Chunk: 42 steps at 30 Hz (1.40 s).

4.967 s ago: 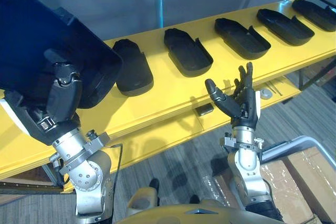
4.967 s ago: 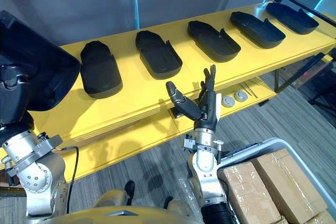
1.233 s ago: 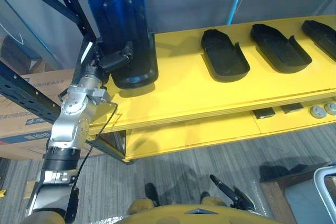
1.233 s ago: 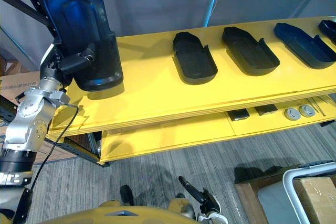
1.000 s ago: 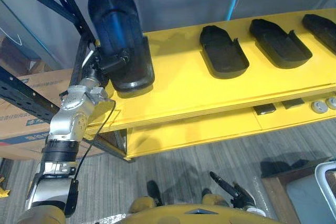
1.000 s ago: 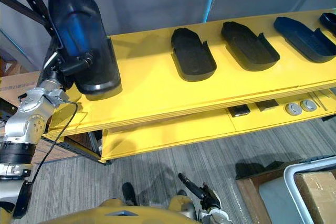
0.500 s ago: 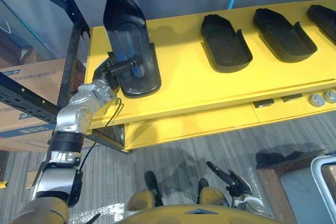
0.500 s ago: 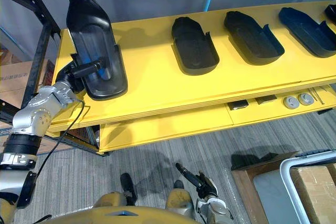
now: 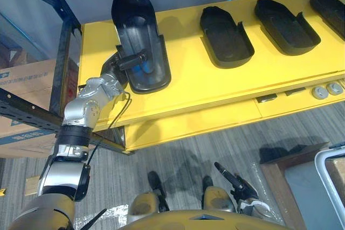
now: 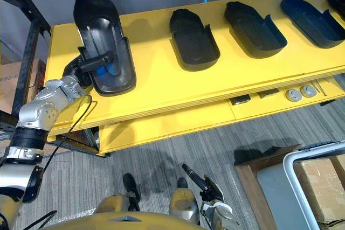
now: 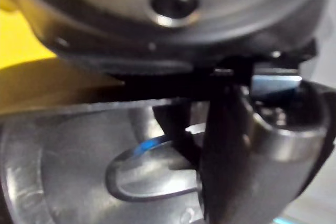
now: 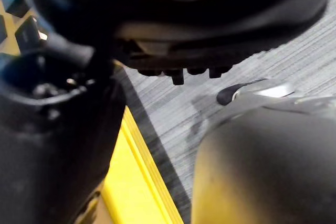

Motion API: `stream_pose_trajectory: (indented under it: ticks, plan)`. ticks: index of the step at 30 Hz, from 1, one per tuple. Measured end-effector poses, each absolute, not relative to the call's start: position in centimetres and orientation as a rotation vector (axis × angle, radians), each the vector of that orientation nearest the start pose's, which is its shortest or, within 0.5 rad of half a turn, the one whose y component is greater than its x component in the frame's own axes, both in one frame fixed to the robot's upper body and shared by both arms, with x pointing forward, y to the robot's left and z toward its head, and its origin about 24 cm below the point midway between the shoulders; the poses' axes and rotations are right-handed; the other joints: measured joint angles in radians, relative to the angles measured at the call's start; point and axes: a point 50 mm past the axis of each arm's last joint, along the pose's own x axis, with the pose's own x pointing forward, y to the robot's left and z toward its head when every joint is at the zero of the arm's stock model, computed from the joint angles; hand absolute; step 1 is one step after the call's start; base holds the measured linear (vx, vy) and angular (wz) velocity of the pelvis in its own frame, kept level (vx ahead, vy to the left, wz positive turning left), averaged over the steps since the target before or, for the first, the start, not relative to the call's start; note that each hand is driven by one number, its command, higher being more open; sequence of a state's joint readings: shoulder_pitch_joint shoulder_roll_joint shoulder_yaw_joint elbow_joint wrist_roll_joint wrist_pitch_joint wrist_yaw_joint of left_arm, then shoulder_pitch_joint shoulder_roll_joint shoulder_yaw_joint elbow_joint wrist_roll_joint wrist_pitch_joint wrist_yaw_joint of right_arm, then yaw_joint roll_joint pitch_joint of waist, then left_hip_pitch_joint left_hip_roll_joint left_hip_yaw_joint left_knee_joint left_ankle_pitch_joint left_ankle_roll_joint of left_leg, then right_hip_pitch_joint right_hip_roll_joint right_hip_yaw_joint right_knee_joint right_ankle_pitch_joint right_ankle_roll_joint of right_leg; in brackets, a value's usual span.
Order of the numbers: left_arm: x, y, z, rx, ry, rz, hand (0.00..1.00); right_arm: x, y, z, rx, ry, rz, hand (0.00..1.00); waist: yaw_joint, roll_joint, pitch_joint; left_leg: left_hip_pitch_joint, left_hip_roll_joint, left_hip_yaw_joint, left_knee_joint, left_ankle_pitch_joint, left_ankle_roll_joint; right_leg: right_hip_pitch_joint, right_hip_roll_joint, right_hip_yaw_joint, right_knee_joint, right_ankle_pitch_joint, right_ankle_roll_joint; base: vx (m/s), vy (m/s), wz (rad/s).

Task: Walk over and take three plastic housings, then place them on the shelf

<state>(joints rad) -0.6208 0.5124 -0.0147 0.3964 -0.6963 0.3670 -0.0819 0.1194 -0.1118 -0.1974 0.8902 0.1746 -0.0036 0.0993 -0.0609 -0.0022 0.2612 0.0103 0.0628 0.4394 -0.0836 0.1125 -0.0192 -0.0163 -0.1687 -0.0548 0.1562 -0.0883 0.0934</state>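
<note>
The left hand [image 9: 119,64] is at the upper left of the frame, closed on a black plastic housing [image 9: 137,36]. Its thumb [image 9: 132,57] lies across the open inside of the shell and its fingers are hidden behind the outer wall. In the left wrist view the same thumb [image 11: 226,156] presses on the pale inner surface of the housing [image 11: 63,156]. The housing is held hollow side up above the left end of the yellow shelf [image 9: 188,90]. Its wide end is towards the front edge and its narrow end points to the top of the frame.

3 more housings sit in a row towards the upper right, well apart from it: the nearest [image 9: 226,37], the next [image 9: 285,19] and the last [image 9: 330,7] at the frame's edge.

The right hand [image 9: 241,186] hangs low at the bottom centre above the grey floor [image 9: 178,154], thumb stuck out, fingers loose, holding nothing.
</note>
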Motion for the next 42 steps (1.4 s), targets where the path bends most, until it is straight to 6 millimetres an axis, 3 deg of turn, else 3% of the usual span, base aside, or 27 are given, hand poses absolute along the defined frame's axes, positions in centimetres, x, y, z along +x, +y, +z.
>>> stream_pose_trajectory:
  ticks: [3, 4, 20, 29, 36, 42]
  plan:
    - [36.1, 22.5, 13.7, -0.196, 0.126, -0.093, 0.00, 11.0, -22.2, -14.5, 0.196, 0.952, -0.270, 1.00, -0.002, 0.000, 0.000, 0.001, 0.000, 0.001, 0.000, 0.000, 0.000, 0.000, 0.000, 0.002, 0.000, 0.000, 0.000, 0.00, 0.000, 0.00]
    - [36.2, 22.8, 13.8, -0.174, 0.128, -0.074, 1.00, 11.0, -22.2, -14.5, 0.197, 0.954, -0.269, 1.00, -0.005, 0.000, 0.000, 0.001, 0.001, 0.002, 0.000, -0.002, -0.003, 0.000, 0.000, 0.002, 0.000, 0.000, 0.000, 0.00, 0.000, 0.00]
    - [37.0, 24.2, 14.7, 0.016, 0.133, 0.046, 1.00, 10.8, -22.0, -14.6, 0.231, 0.959, -0.278, 1.00, -0.027, -0.007, 0.008, 0.007, 0.006, 0.015, -0.001, -0.006, -0.008, 0.000, 0.006, 0.014, -0.001, 0.001, 0.000, 0.00, 0.004, -0.02]
    - [37.5, 24.9, 15.8, 0.006, 0.111, 0.181, 1.00, 10.7, -21.2, -14.7, 0.247, 0.964, -0.243, 1.00, -0.036, -0.023, 0.020, 0.019, 0.018, 0.032, 0.000, -0.011, -0.016, 0.006, 0.014, 0.033, -0.009, 0.004, -0.003, 0.03, 0.004, -0.06]
    - [37.7, 24.4, 14.7, -0.034, 0.099, 0.294, 1.00, 10.0, -20.7, -15.0, 0.265, 0.980, -0.246, 1.00, -0.043, -0.027, 0.017, 0.062, 0.020, 0.037, -0.004, -0.034, -0.021, 0.057, 0.015, 0.037, -0.033, 0.009, -0.004, 0.03, 0.008, -0.03]
    - [36.9, 22.6, 13.1, -0.123, 0.022, 0.407, 1.00, 9.4, -20.4, -15.2, 0.287, 0.990, -0.260, 1.00, -0.050, -0.036, 0.000, 0.090, 0.023, 0.049, -0.005, -0.045, -0.023, 0.081, 0.017, 0.048, -0.040, 0.021, -0.003, 0.02, 0.012, -0.07]
